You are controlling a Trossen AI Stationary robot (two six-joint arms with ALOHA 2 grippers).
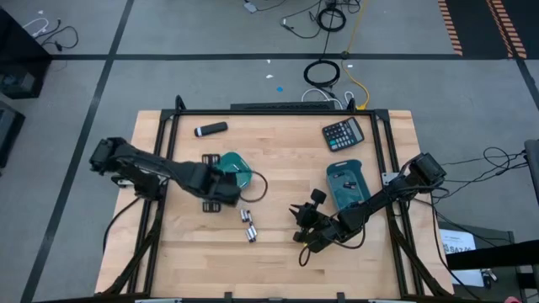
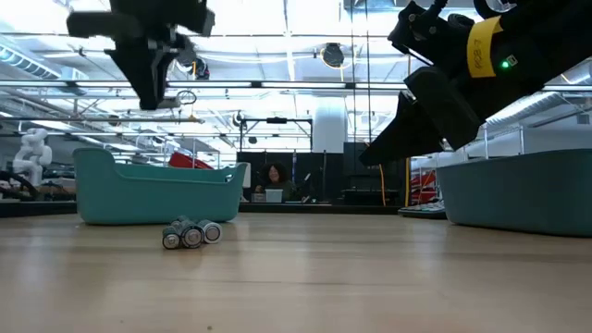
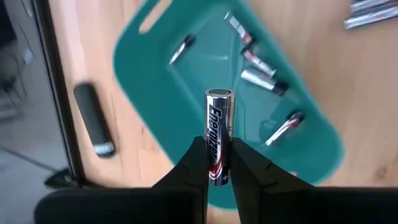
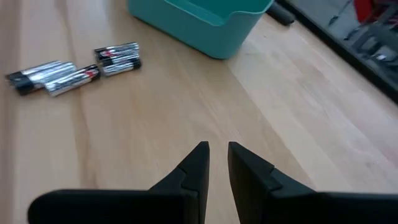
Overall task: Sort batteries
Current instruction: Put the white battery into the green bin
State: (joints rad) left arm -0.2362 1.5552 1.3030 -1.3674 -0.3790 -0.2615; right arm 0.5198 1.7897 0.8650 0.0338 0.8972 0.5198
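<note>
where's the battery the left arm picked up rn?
Held in the left claw, over the teal bin on the table's left half in the high view. The battery stands up between the fingers, with other batteries lying in the bin below.

left end effector (image 3: 217, 163) clamped; right end effector (image 4: 215, 158) nearly closed, empty

Silvery battery (image 3: 219, 134) pinched upright above teal tray, several batteries (image 3: 261, 78) inside, loose batteries (image 1: 248, 225) on table

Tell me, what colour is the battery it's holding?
Silver with a black lower end; left wrist view.
</note>
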